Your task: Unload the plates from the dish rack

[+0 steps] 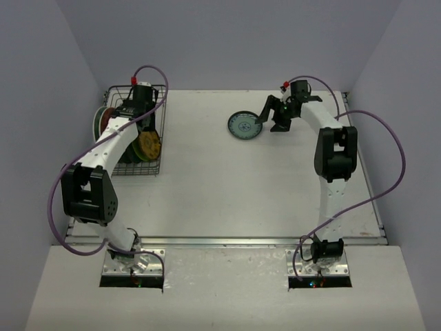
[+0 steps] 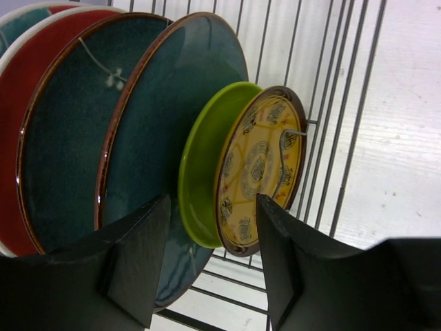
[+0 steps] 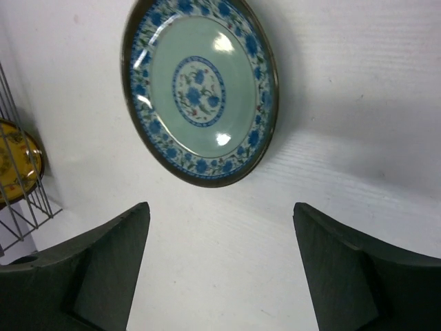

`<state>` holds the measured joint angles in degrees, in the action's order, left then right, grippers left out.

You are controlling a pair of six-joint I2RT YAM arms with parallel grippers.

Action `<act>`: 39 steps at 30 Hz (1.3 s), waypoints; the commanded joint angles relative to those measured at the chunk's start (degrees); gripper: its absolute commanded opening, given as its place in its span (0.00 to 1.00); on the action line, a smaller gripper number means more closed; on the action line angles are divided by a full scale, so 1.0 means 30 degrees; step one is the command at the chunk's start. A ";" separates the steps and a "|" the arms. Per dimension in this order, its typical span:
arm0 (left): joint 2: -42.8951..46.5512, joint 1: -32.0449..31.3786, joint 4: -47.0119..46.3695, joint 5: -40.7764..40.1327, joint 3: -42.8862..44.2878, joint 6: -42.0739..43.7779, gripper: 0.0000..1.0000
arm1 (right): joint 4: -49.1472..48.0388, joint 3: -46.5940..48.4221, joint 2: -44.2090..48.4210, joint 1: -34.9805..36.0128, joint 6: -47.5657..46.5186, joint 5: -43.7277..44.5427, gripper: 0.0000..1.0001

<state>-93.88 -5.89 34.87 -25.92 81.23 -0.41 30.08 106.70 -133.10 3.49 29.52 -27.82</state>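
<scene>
The black wire dish rack (image 1: 131, 162) stands at the far left of the table. In the left wrist view its wires (image 2: 324, 138) hold upright plates in a row: a small yellow patterned plate (image 2: 258, 169), a small lime-green plate (image 2: 203, 165), two dark teal plates (image 2: 172, 103), and a red plate (image 2: 21, 96). My left gripper (image 2: 213, 207) is open over the rack (image 1: 136, 118), and the rims of the green and yellow plates show between its fingers. A pale teal plate with blue flowers (image 3: 200, 89) lies flat on the table (image 1: 243, 125). My right gripper (image 3: 220, 210) is open and empty just beside it (image 1: 270, 118).
The white table (image 1: 227, 186) stretches between the rack and the flowered plate, with a metal strip along its near edge. Grey walls close in the back and sides. The rack corner (image 3: 24, 200) and the yellow plate (image 3: 15, 162) show at the left of the right wrist view.
</scene>
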 commanded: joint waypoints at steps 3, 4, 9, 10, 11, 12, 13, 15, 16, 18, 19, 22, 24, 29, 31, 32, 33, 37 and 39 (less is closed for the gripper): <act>-0.0894 0.0059 -0.0654 -0.1026 0.0271 0.0049 0.45 | -0.0568 -0.1354 0.4456 0.0932 -0.1907 0.2478 0.88; -0.1070 0.0059 -0.0735 -0.0950 0.0237 0.0049 0.43 | -0.0721 -0.1691 0.4885 0.1034 -0.2191 0.2574 0.89; -0.1836 0.0059 -0.1052 -0.0889 0.0198 -0.0036 0.36 | -0.1055 -0.3484 0.6828 0.1505 -0.2901 0.2703 0.89; -0.2047 0.0066 -0.1090 -0.0868 0.0205 -0.0088 0.35 | -0.1063 -0.3729 0.7085 0.1560 -0.3024 0.2704 0.89; -0.2254 0.0088 -0.1134 -0.0823 0.0229 -0.0156 0.35 | -0.1064 -0.3875 0.7339 0.1561 -0.3072 0.2681 0.89; -0.2390 0.0065 -0.1112 -0.0823 0.0274 -0.0202 0.34 | -0.1086 -0.4145 0.7565 0.1561 -0.3095 0.2636 0.89; -0.2556 0.0067 -0.1106 -0.0800 0.0316 -0.0260 0.33 | -0.1123 -0.4378 0.7726 0.1569 -0.3116 0.2570 0.89; -0.2911 0.0088 -0.1106 -0.0738 0.0400 -0.0385 0.30 | -0.1206 -0.4817 0.7998 0.1590 -0.3158 0.2424 0.89; -0.2983 0.0088 -0.1086 -0.0676 0.0423 -0.0429 0.26 | -0.1249 -0.5030 0.8165 0.1590 -0.3179 0.2399 0.89; -0.3005 0.0088 -0.1106 -0.0580 0.0538 -0.0507 0.20 | -0.1385 -0.5310 0.8477 0.1591 -0.3265 0.2302 0.89; -0.2977 0.0088 -0.1098 -0.0559 0.0626 -0.0508 0.19 | -0.1401 -0.5447 0.8542 0.1598 -0.3306 0.2293 0.89; -0.2769 0.0088 -0.0965 -0.0808 0.1018 -0.0356 0.09 | -0.1546 -0.5855 0.8988 0.1696 -0.3411 0.2217 0.89; -0.2196 0.0088 -0.0785 -0.1188 0.1500 -0.0069 0.01 | -0.1663 -0.6081 0.9357 0.1847 -0.3539 0.2242 0.89; -0.0344 -0.0007 -0.1164 -0.2192 0.2554 0.1467 0.00 | -0.2074 -0.6679 1.0208 0.2350 -0.3886 0.2409 0.89; 0.0345 -0.0358 -0.1229 -0.2731 0.3132 0.2067 0.00 | -0.2283 -0.6898 1.0495 0.2654 -0.4057 0.2512 0.89; 0.0593 -0.0589 -0.1313 -0.3024 0.3395 0.2414 0.00 | -0.2353 -0.6960 1.0619 0.2778 -0.4127 0.2535 0.89; 0.0842 -0.0701 -0.1430 -0.3317 0.3614 0.2793 0.00 | -0.2396 -0.6974 1.0720 0.2821 -0.4186 0.2535 0.89; 0.2570 -0.2953 -0.2161 -0.3641 0.4542 0.4876 0.00 | -0.3058 -0.7325 1.1423 0.3289 -0.4507 0.1493 0.87; 0.3326 -0.3663 -0.1626 -0.2148 0.4612 0.4878 0.00 | -0.3590 -0.7666 1.1792 0.3411 -0.4434 -0.0162 0.86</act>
<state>-90.87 -11.50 33.00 -35.50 91.48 10.17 24.14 85.21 -101.32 12.72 17.55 -21.87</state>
